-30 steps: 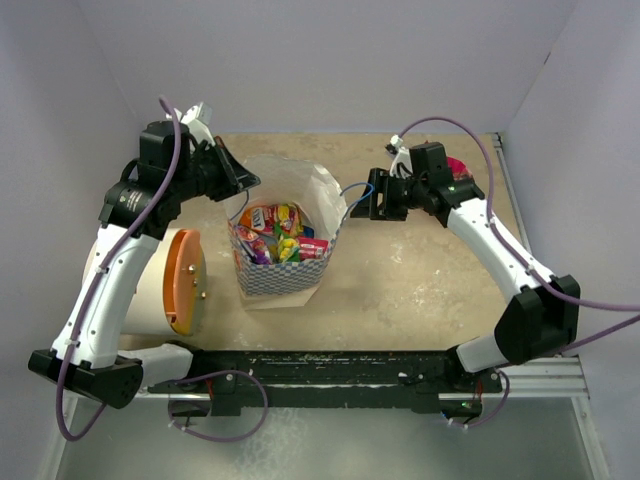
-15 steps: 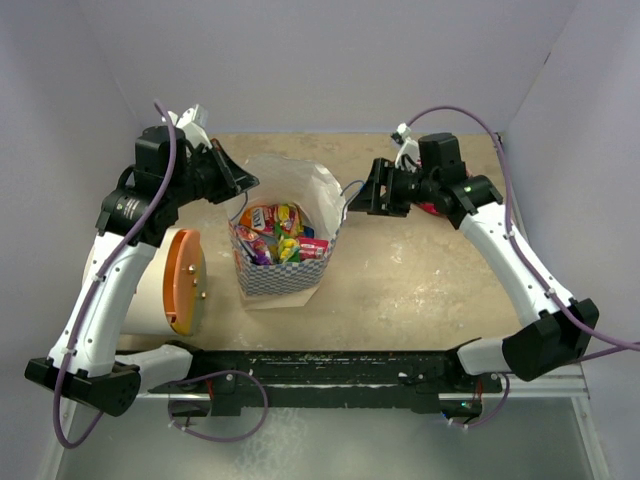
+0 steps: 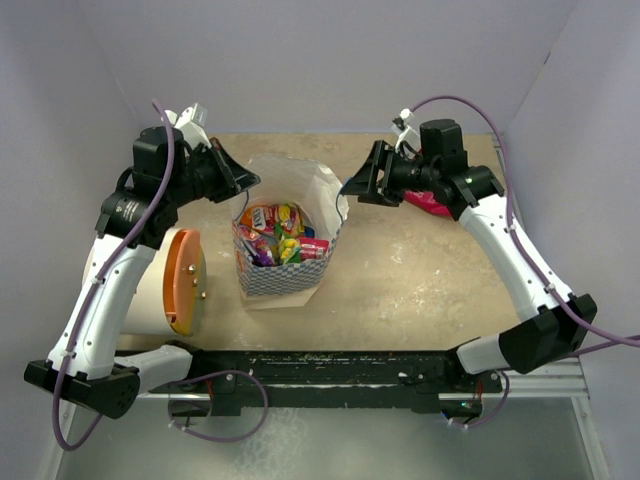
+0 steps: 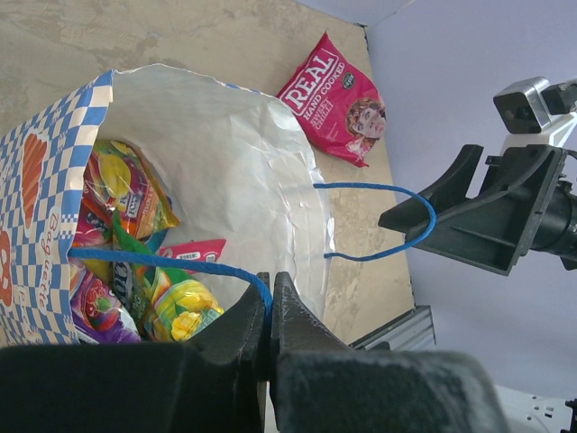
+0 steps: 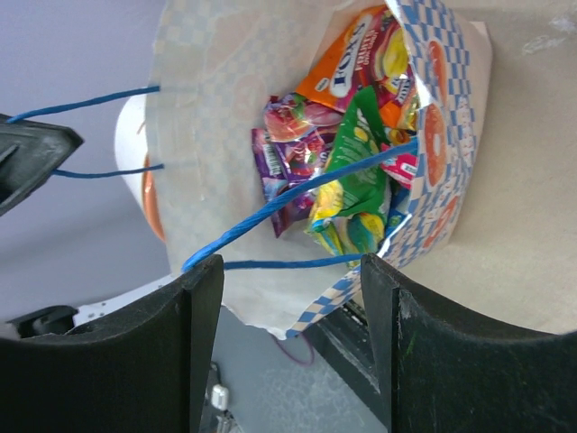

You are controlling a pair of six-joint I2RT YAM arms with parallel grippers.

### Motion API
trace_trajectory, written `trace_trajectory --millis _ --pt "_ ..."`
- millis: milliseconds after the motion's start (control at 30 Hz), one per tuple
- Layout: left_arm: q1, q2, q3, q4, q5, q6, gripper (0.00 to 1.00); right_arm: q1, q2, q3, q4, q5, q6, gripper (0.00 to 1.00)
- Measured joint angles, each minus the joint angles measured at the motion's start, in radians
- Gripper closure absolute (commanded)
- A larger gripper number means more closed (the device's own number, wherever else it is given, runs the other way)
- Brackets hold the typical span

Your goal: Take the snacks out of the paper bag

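Note:
The paper bag point(image 3: 262, 280) stands open at the table's middle with several snacks point(image 3: 279, 236) inside: orange, purple, green-yellow and red packets point(image 5: 347, 135). My left gripper point(image 4: 270, 287) is shut on one blue cord handle point(image 4: 171, 264) at the bag's left rim; it shows in the top view too point(image 3: 244, 185). My right gripper point(image 5: 290, 267) is open at the bag's right rim point(image 3: 352, 187), with the other blue handle point(image 5: 288, 194) looping between its fingers, untouched by the right one. A red packet point(image 4: 334, 97) lies on the table outside the bag, behind the right arm point(image 3: 428, 203).
A white cylinder with an orange lid point(image 3: 184, 281) lies on its side left of the bag, under the left arm. Walls close in the back and both sides. A black rail point(image 3: 330, 365) runs along the near table edge.

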Motion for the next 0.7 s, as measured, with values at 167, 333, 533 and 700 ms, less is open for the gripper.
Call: trace_trajectory --millis 167,333,533,700 --pt "0.0 0.0 0.0 0.004 0.006 0.008 1.0 0.0 -0.02 -0.003 0.042 -0.037 0.064 0.35" --pt "0.0 0.0 0.0 0.004 0.01 0.016 1.0 0.0 -0.066 -0.039 0.055 -0.052 0.097 0.33" --pt "0.0 0.001 0.0 0.004 0.01 0.021 1.0 0.0 -0.08 -0.07 0.104 -0.047 0.125 0.41" --pt "0.0 0.004 0.011 -0.005 -0.011 0.039 1.0 0.0 -0.035 -0.07 0.107 -0.023 0.128 0.78"
